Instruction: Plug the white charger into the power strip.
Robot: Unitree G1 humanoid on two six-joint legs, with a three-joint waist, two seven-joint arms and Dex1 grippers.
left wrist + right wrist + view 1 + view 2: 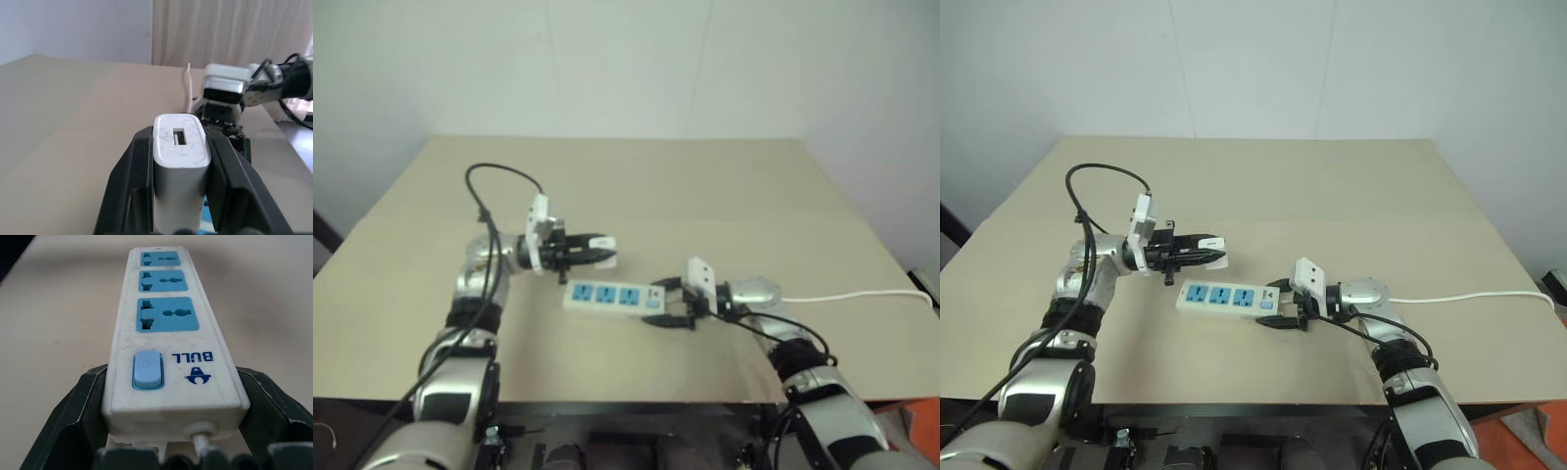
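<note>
A beige matte surface (724, 186) carries a long white plastic power strip (1225, 298). The right gripper (1280, 307) has its black jaws clamped on the strip's cord end. The right wrist view reveals three blue sockets and a pale blue switch. The left gripper (592, 247), above the surface, has its jaws clamped on the white charger (179, 161), a smooth, rounded, lightly scuffed block; the left wrist view reveals a rectangular port.

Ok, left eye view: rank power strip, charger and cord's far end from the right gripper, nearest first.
1. Power strip: its switch end sits between the right gripper fingers.
2. Charger: beyond the strip, held in the left gripper.
3. Cord's far end: table's right edge.
</note>
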